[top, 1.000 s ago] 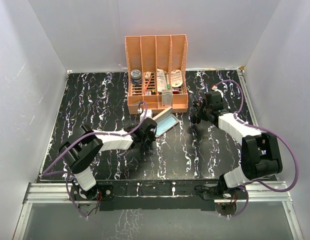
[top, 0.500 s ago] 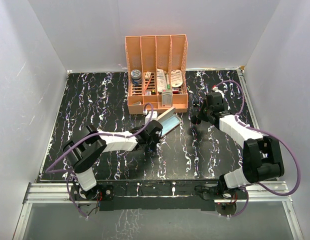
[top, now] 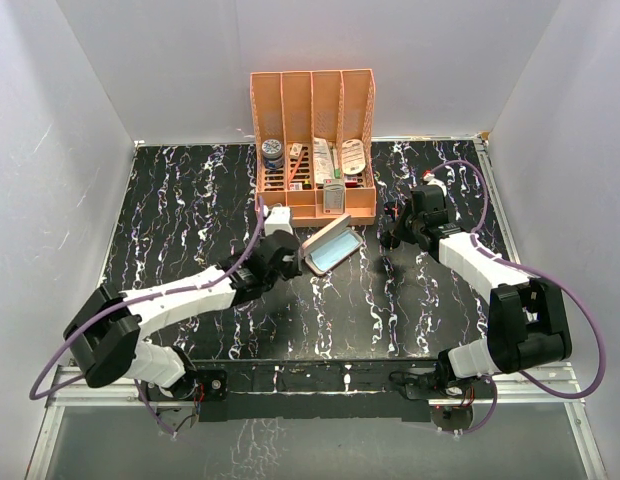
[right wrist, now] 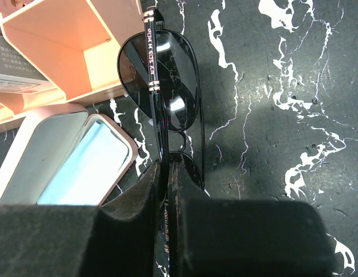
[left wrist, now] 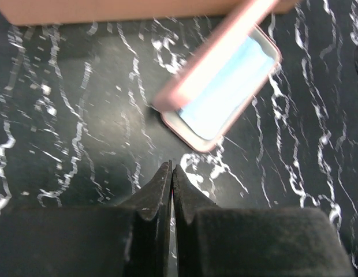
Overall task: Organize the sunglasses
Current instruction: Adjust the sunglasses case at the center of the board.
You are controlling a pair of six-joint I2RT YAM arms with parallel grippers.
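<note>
Sunglasses (right wrist: 174, 81): glossy dark lenses, thin black frame. Pink case (right wrist: 45, 139): smooth, matt. Table (right wrist: 271, 75): smooth marble-look.

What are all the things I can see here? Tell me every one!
sunglasses: one pair, black with dark lenses, pinched in the right gripper, just right of the case
glasses case: one, pink, lying open on the table in front of the organiser
cloth: one, light blue, inside the case
desk organiser: one, orange-pink, at the back of the table
small items: several, mixed colours, in the organiser, too small to name
table: one, black with white veins
left arm, right arm: two, white and black
left gripper: black, shut, empty, beside the case
right gripper: black, shut on the sunglasses
</note>
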